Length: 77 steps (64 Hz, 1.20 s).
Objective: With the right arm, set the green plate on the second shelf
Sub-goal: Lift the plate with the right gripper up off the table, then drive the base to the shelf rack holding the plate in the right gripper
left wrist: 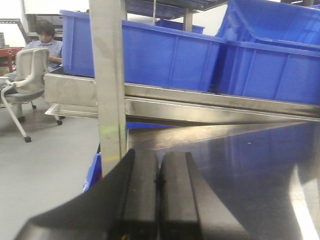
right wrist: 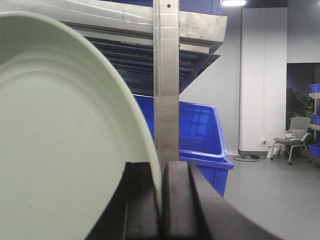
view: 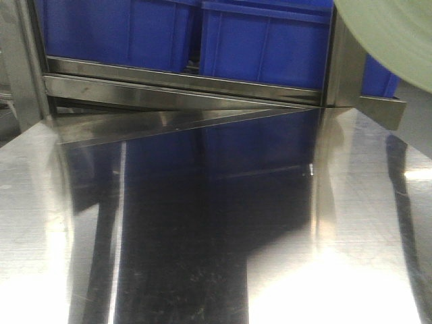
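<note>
The green plate is pale sage green and fills the left of the right wrist view, held on edge. My right gripper is shut on the plate's rim, one black finger on each side. In the front view only a curved part of the plate shows at the top right, beside the rack's right post. My left gripper is shut and empty, low over the shiny steel shelf surface next to a rack post.
Blue plastic crates stand on the shelf level above the reflective steel surface. A steel upright stands just ahead of the right gripper, with a blue crate behind it. A seated person is at far left.
</note>
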### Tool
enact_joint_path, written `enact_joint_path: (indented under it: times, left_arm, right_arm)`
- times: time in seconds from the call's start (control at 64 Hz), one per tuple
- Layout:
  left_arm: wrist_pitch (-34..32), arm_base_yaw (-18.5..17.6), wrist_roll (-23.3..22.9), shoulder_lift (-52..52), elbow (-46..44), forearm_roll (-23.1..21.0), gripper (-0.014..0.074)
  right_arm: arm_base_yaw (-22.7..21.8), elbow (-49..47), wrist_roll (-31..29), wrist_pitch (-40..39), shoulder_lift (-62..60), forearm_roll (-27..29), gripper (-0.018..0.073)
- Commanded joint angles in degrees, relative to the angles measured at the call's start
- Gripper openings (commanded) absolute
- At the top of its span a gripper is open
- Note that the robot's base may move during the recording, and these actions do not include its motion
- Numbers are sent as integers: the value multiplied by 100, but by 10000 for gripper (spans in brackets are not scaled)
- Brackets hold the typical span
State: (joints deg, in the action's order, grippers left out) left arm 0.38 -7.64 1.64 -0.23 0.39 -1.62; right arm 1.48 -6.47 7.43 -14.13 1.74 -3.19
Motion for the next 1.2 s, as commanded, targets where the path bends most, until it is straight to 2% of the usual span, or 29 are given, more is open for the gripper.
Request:
enact_joint_path:
  times: [0.0,1.188]
  left_arm:
    - [-478,-11,-14,-100,227,-32,130]
    - [-489,-11,-14,-90,227,-32,130]
  right_arm:
    - [-44,-165,25,-639,44,89,53]
    - [-44,-165,25,-607,37,89,53]
